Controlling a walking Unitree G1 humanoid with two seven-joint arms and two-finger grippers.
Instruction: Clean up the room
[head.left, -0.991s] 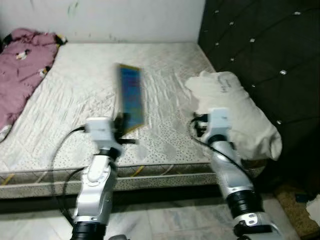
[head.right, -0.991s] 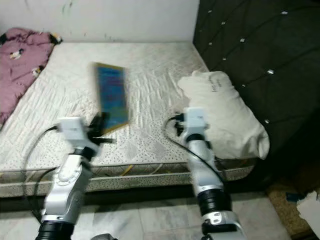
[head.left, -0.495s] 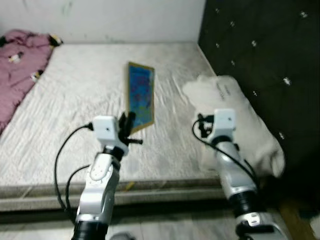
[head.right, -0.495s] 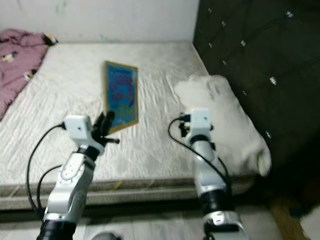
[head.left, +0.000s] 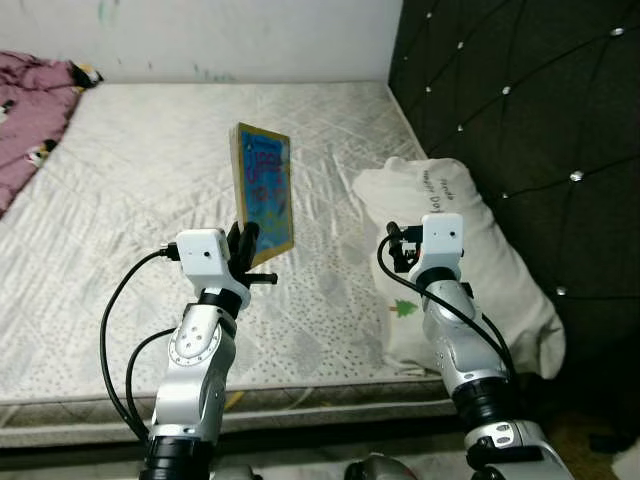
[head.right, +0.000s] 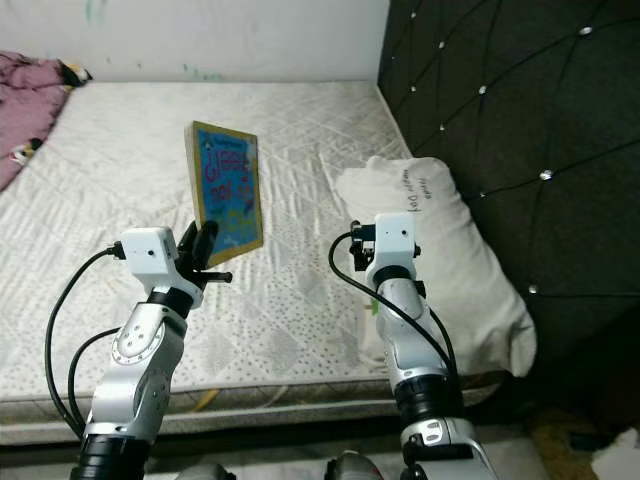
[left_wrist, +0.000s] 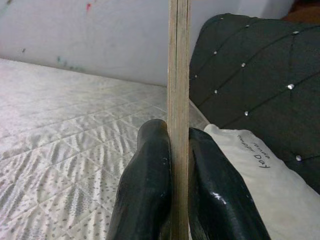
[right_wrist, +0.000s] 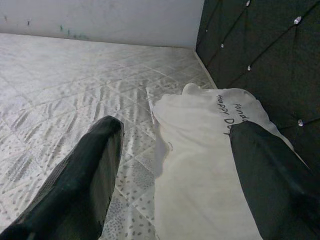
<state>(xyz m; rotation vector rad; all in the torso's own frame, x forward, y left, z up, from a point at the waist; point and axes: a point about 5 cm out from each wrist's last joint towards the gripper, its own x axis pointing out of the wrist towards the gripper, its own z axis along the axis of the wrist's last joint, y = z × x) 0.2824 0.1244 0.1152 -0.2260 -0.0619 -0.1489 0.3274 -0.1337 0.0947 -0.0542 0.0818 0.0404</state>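
A thin book with a blue cover and yellow border (head.left: 264, 196) stands upright above the mattress, held at its lower edge by my left gripper (head.left: 244, 243), which is shut on it. In the left wrist view the book's edge (left_wrist: 178, 75) runs up between the two black fingers (left_wrist: 145, 185). My right gripper (right_wrist: 175, 170) is open and hovers over the near end of a white pillow (head.left: 470, 250) printed with black writing. The pillow (right_wrist: 200, 165) lies between its spread fingers (right_wrist: 85, 175), untouched.
The bare white quilted mattress (head.left: 130, 180) spreads ahead to a white wall (head.left: 200, 35). A dark tufted headboard (head.left: 530, 110) rises on the right. Purple bedding (head.left: 30, 110) lies bunched at the far left corner. The mattress front edge (head.left: 300, 405) is just below my arms.
The camera has come closer to the bed and steadied. The left gripper still holds the book, upright as before. The right gripper stays open beside the pillow.
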